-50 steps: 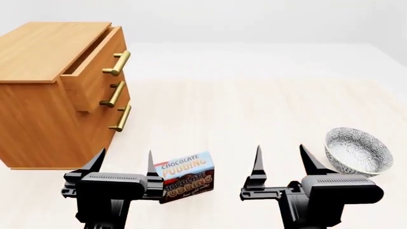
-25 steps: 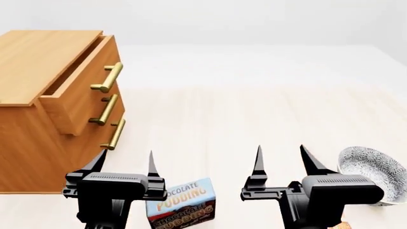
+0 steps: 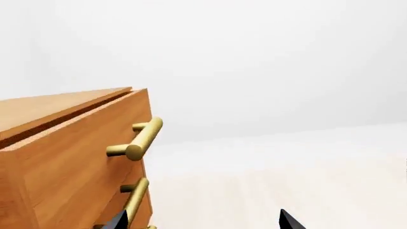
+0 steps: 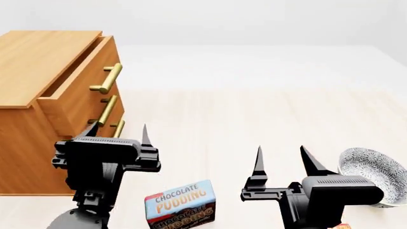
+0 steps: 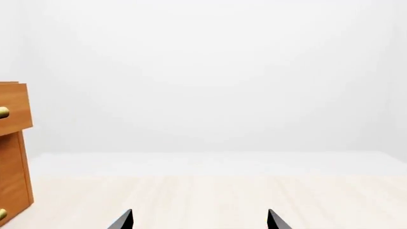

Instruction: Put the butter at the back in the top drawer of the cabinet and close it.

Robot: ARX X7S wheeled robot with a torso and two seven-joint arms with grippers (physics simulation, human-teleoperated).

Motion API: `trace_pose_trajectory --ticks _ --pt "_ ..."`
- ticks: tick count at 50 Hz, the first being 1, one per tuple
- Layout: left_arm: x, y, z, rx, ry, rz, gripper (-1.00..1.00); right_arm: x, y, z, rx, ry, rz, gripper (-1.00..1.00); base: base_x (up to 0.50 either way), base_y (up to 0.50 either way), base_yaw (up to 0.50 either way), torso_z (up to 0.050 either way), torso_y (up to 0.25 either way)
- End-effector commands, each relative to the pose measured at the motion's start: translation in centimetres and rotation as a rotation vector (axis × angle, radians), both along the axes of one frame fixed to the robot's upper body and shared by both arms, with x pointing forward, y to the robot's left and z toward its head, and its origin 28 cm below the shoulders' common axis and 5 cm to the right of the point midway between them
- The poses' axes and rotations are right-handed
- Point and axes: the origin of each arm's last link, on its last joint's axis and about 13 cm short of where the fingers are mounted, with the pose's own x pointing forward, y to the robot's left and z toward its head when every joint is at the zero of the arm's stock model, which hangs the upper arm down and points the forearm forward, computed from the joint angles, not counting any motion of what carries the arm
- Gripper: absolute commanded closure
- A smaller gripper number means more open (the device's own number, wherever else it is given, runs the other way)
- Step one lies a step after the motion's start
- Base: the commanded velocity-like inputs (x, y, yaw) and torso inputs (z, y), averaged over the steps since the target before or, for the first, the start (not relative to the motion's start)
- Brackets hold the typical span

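Note:
The light-brown cabinet [image 4: 25, 119] stands at the left of the head view. Its top drawer [image 4: 73, 98] is pulled partway out, brass handle [image 4: 106, 78] facing right. My left gripper [image 4: 119, 128] hangs open and empty just in front of the lower drawer handles. In the left wrist view the gripper [image 3: 203, 222] points past the top drawer [image 3: 76, 162]. My right gripper [image 4: 279, 149] is open and empty over bare floor, as the right wrist view [image 5: 199, 220] also shows. An orange-red sliver [image 4: 343, 226] sits at the bottom edge; I cannot tell if it is the butter.
A chocolate pudding box [image 4: 180, 204] stands between the two arms near the bottom edge. A patterned bowl [image 4: 374, 175] sits at the right beside my right gripper. The cabinet's edge [image 5: 14, 157] shows in the right wrist view. Pale wooden floor stretches ahead.
The head view first shifted, sliding cabinet, box and bowl lower in frame. Since then my left gripper has risen and moved toward the cabinet front. The right gripper has not moved.

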Motion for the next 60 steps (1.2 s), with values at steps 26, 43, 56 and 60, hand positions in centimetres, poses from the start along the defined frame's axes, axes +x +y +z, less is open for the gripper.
trace_pose_trajectory --ticks 26,43,56,60 --pt "18.8 -0.3 26.1 0.106 0.051 0.093 -1.00 -0.6 -0.2 0.3 0.002 -0.006 0.004 -1.00 0.00 0.00 0.00 0.000 0.000" --pt "19.3 -0.4 25.3 0.172 0.166 0.231 -1.00 0.1 -1.0 0.4 0.007 -0.006 -0.018 -1.00 0.00 0.00 0.00 0.000 0.000" --pt "20.1 -0.1 22.8 0.308 0.156 0.437 -1.00 -0.1 -1.0 0.1 0.009 -0.001 -0.009 -1.00 0.00 0.00 0.00 0.000 0.000" --pt "20.1 0.0 22.2 0.332 0.181 0.466 -1.00 -0.1 -1.0 0.0 0.011 0.001 -0.005 -1.00 0.00 0.00 0.00 0.000 0.000"
